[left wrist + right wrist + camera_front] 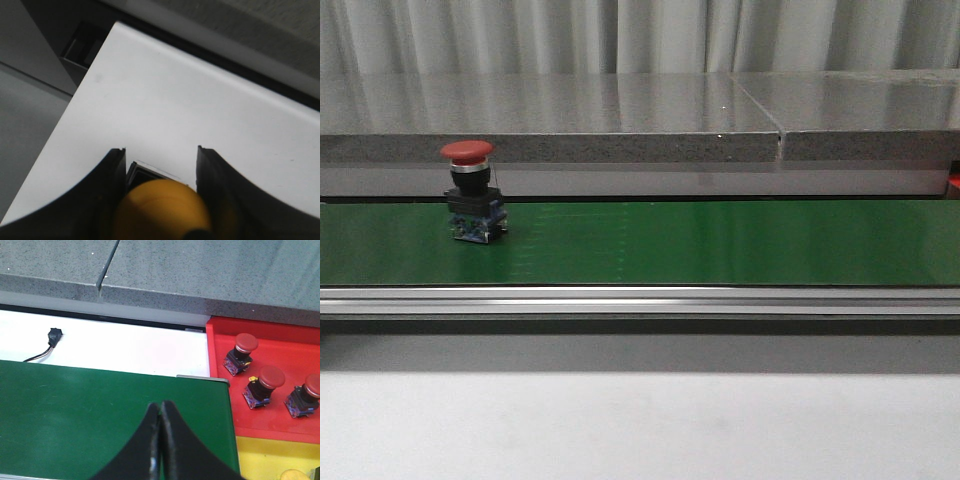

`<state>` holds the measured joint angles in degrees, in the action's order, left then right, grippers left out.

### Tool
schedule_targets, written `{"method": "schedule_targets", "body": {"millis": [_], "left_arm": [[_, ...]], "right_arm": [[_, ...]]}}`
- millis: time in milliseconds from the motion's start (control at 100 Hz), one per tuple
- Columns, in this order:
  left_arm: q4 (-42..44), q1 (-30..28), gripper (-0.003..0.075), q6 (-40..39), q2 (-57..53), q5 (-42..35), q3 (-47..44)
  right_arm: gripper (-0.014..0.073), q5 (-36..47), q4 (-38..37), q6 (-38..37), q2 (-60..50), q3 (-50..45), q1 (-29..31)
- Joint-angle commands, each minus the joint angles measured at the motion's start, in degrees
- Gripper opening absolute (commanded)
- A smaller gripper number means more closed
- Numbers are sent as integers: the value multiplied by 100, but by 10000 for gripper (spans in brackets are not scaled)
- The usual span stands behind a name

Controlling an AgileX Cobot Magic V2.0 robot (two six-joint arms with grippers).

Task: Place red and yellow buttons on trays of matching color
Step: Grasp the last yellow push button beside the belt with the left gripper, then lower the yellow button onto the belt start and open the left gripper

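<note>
A red button (470, 192) with a black and blue base stands upright on the green belt (720, 240), far to the left in the front view. Neither gripper appears in that view. My left gripper (160, 150) is shut on a yellow button (162, 207), holding it over a white surface (165, 100). My right gripper (160, 406) is shut with nothing in it, hovering over the green belt (100, 410) near its end. Beside that end lie the red tray (280, 337), with three red buttons (243, 352) in it, and the yellow tray (260, 457), where a yellow button (292, 475) peeks in.
A grey stone ledge (620, 120) runs behind the belt, and a metal rail (640, 300) runs along its front. A small black connector with a cable (52, 337) lies on the white strip behind the belt.
</note>
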<state>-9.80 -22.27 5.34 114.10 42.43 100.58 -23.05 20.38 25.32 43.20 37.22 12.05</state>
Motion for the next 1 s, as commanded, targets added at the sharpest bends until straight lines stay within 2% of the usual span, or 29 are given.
{"method": "schedule_targets", "body": {"millis": [0,250,550,990], "left_arm": [[-202,164,-19,-58,-727,-60,152],[-214,785,-19,-2,-1763,-21,-661],[-214,1498,-19,2,-2785,-724,-2451],[-517,1862,-19,2,-2835,-1333,-3608]], "right_arm": [[-68,412,83,68,-35,142,-4],[-68,412,83,68,-35,142,-4],[-68,412,83,68,-35,142,-4],[-68,412,83,68,-35,142,-4]]}}
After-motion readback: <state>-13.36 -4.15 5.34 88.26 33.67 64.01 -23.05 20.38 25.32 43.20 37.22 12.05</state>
